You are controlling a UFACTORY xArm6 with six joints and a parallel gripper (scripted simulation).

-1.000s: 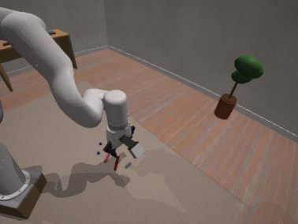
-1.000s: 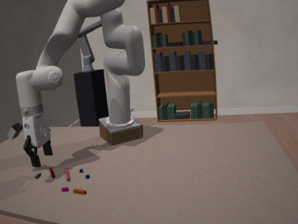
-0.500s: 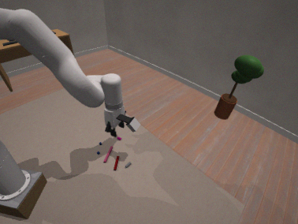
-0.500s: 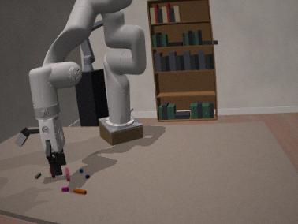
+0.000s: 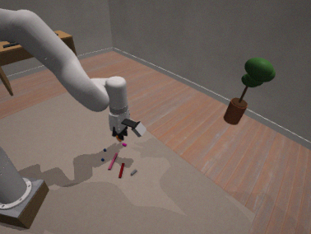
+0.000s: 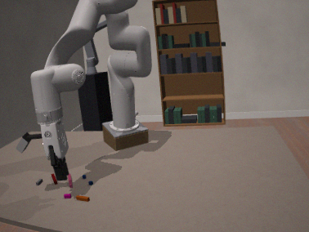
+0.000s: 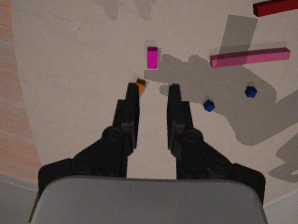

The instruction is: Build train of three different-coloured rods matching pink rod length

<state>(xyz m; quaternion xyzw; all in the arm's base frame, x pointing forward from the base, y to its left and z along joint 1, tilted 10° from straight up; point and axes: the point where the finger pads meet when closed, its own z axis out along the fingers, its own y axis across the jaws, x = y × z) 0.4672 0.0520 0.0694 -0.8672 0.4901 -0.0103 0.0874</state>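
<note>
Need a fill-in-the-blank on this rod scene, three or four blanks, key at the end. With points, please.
1. There are ____ blue rods (image 5: 103, 159) (image 6: 91, 183) (image 7: 209, 106) in view.
2. The longest rod in view is ____.
3. By the colour code, the magenta rod (image 5: 124, 144) (image 6: 67, 196) (image 7: 152, 58), the grey rod (image 5: 133, 172) (image 6: 39, 182) and the ____ rod together match that longest rod's length.
4. The gripper (image 5: 119, 136) (image 6: 61, 178) (image 7: 153, 97) is holding ____.

Missing words: two; pink; orange; nothing.

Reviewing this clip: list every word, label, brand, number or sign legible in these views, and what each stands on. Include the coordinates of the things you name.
None can be read.
Book spines on the bookcase (image 6: 221, 90): too small and blurred to tell whether they carry text.
Rods, arm and plant pot (image 5: 235, 112): no lettering visible.
</note>
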